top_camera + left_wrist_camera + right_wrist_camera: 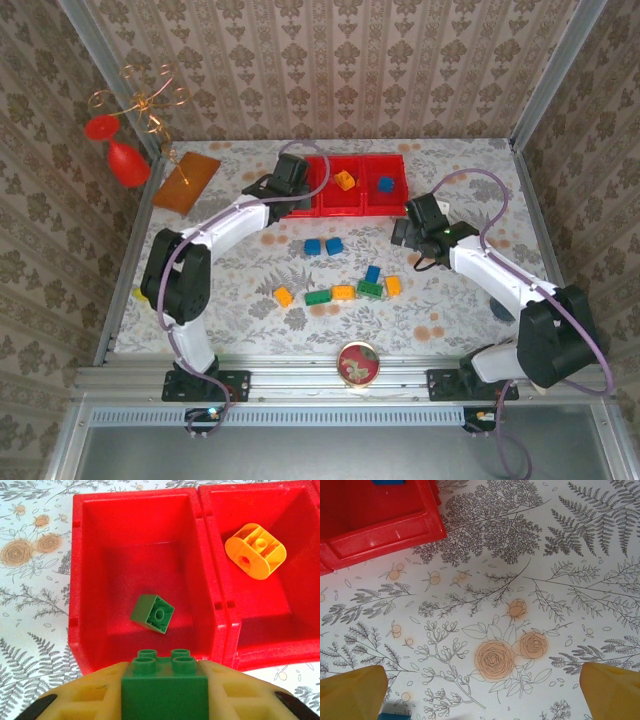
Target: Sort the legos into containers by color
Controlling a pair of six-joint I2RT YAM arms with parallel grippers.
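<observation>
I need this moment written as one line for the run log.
left end effector: shut on green lego, at left bin | bin holds second green lego | right end effector: open, over table

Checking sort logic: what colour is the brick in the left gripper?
Green. The brick shows best in the left wrist view.

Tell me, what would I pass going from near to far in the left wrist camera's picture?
Left gripper clamping the held green brick → loose green brick lying in one red bin → orange piece in the neighbouring bin to its right.
</observation>
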